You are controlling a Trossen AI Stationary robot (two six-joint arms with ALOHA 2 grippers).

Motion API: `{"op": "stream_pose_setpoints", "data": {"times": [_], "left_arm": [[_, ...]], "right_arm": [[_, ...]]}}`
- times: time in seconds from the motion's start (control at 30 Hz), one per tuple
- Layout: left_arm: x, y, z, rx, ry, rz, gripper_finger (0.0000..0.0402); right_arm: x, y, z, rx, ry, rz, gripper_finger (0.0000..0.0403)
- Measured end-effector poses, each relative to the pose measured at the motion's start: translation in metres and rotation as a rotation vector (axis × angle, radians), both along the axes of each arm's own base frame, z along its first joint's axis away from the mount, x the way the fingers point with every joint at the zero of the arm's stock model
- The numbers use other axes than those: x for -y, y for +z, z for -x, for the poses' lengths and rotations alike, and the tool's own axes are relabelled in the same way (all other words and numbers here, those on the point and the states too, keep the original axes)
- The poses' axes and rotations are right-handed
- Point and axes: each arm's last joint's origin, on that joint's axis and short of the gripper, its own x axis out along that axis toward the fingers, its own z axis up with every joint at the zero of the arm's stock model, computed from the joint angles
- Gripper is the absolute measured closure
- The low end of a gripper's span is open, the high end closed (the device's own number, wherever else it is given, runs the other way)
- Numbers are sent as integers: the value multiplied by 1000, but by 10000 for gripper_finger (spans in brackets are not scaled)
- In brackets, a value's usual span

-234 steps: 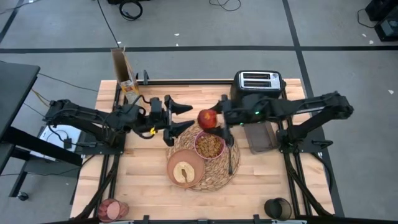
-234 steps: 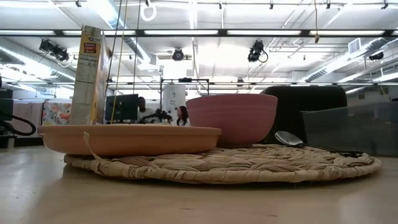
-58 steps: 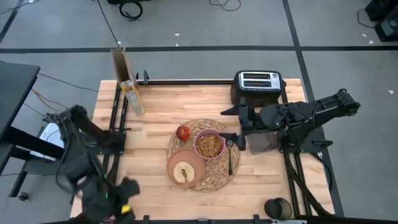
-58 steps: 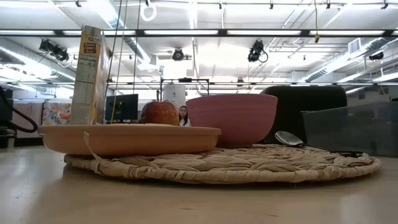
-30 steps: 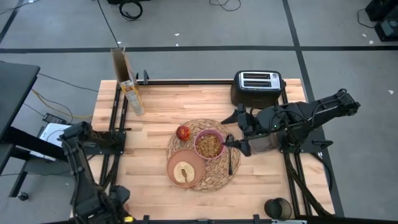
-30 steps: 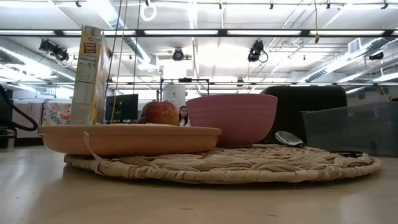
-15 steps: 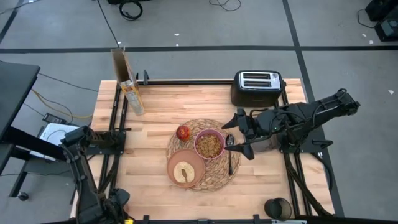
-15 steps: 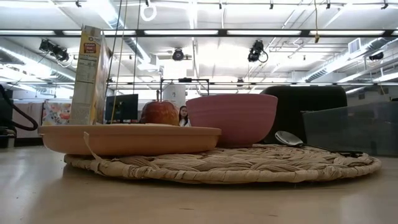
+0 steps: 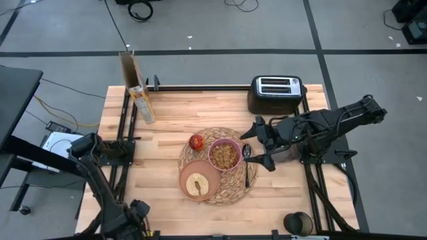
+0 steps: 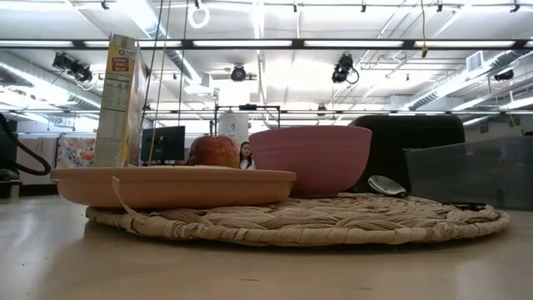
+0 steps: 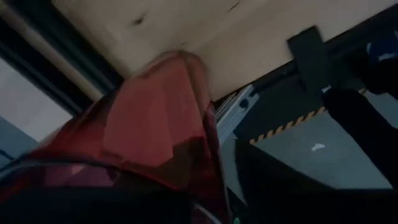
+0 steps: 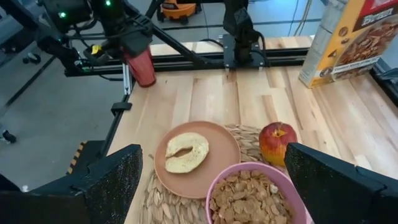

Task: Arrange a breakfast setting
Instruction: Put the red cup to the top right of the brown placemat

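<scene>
The round straw placemat (image 9: 227, 190) lies mid-table. On it stand the pink bowl (image 9: 225, 155) of cereal, the tan plate (image 9: 208, 175) with the toast slice (image 9: 196, 185), the red apple (image 9: 195, 141) and the metal spoon (image 9: 246, 163). In the low view the plate (image 10: 175, 185), bowl (image 10: 312, 158) and apple (image 10: 215, 152) stand in a row. My right gripper (image 9: 262, 143) hovers open just right of the bowl, above the spoon. My left gripper (image 9: 135, 213) is at the table's near left corner, shut on the pinkish-red tumbler (image 12: 142, 67). My left gripper holds the tumbler by its upper end (image 12: 137, 56), coming from above and pointing down. The tumbler stands upright below the gripper at the table's near left corner. Its wall (image 11: 155, 124) fills the left wrist view. Whether its base touches the table I cannot tell.
A black toaster (image 9: 277, 93) stands at the far right and a cereal box (image 9: 137, 90) at the far left. A grey tray (image 9: 280, 148) lies under my right arm. A dark cup (image 9: 298, 223) sits off the near right corner. Bare wood lies left of the placemat.
My left gripper, at the near left corner, has come a long way there from mid-table. My right gripper has stayed by the bowl, open.
</scene>
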Motion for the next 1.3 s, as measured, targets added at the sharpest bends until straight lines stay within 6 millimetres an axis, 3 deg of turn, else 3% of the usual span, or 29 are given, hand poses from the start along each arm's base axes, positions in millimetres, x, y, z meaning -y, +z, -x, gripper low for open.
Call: {"op": "stream_pose_setpoints", "data": {"times": [0.13,0.33,0.53,0.67,0.83,1.07,1.3], "left_arm": [[-5,3,-10,15,-29,26,381],[-21,20,-28,63,-46,57,389],[-64,83,-57,128,-119,48,390],[-102,122,-78,236,-147,30,391],[-143,147,-105,412,-180,-14,391],[-187,149,-127,473,-201,-122,391],[-212,148,-137,486,-135,-179,391]], "right_arm": [[5,6,11,9,-14,2,16],[13,13,29,10,-20,31,26],[11,1,24,4,-27,51,20],[5,-26,-3,26,10,12,6],[2,-48,-55,138,62,16,4],[1,-75,-107,166,32,41,3],[20,-104,-138,181,-32,29,3]]}}
